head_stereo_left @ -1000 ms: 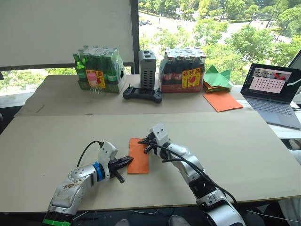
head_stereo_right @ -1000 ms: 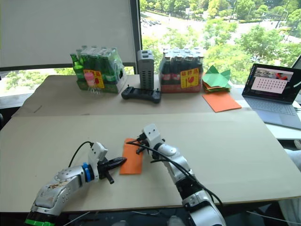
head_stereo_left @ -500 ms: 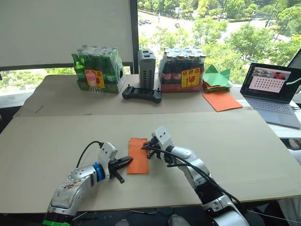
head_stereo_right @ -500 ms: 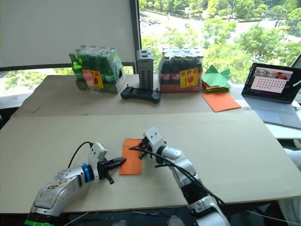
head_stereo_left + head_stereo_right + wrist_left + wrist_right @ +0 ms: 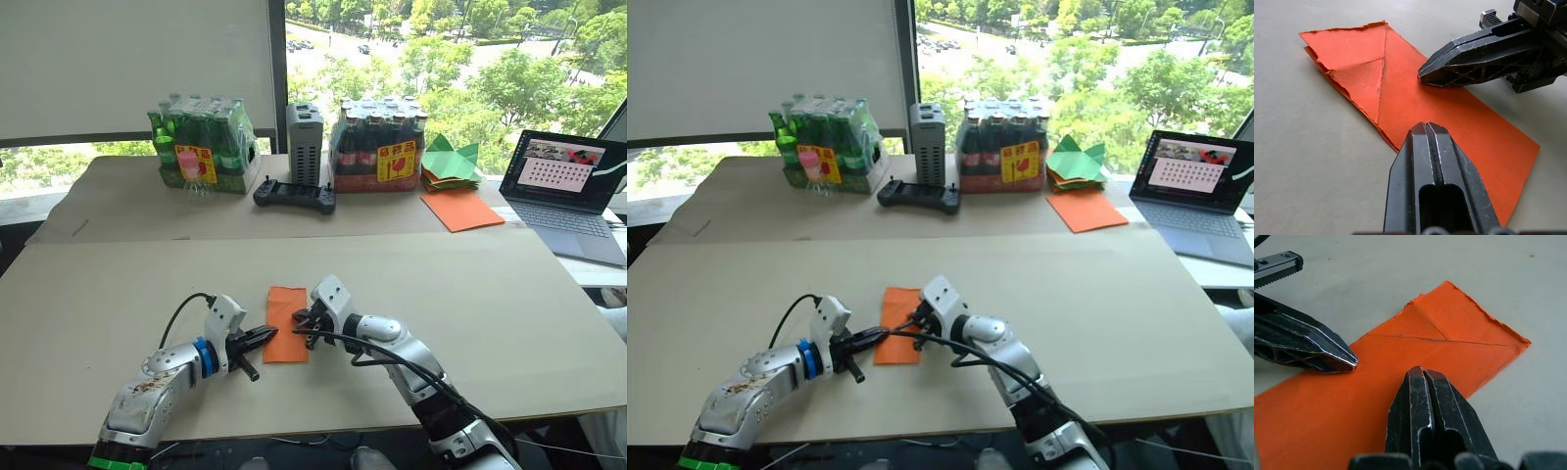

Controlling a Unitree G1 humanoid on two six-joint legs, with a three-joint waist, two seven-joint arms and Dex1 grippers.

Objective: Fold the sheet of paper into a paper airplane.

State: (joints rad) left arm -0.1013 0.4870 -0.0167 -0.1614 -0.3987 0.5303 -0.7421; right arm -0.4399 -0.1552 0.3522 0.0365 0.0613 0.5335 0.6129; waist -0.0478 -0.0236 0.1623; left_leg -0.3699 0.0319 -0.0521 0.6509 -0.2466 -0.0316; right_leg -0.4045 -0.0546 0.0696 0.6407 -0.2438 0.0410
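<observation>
The sheet of paper (image 5: 285, 311) is a bright orange strip folded lengthwise, lying flat on the near table with diagonal creases at its far end (image 5: 1359, 63). My left gripper (image 5: 272, 334) is shut and its tip rests on the strip's near left edge. From the other side, my right gripper (image 5: 300, 322) is also shut, its tip pressing on the strip's right side. In the left wrist view the right gripper (image 5: 1421, 78) touches the paper just beyond my own left tip (image 5: 1425, 127). Nothing is held between either pair of fingers.
Along the back table stand a pack of green bottles (image 5: 201, 147), a grey box (image 5: 305, 144), a black controller (image 5: 294, 196) and a pack of dark bottles (image 5: 380, 145). Green paper shapes (image 5: 451, 162), a smooth orange sheet (image 5: 463, 210) and a laptop (image 5: 568, 191) lie at the right.
My right gripper has slid a little nearer along the paper, toward the left gripper's tip, and has stayed at the same height. The left arm and the paper have stayed put.
</observation>
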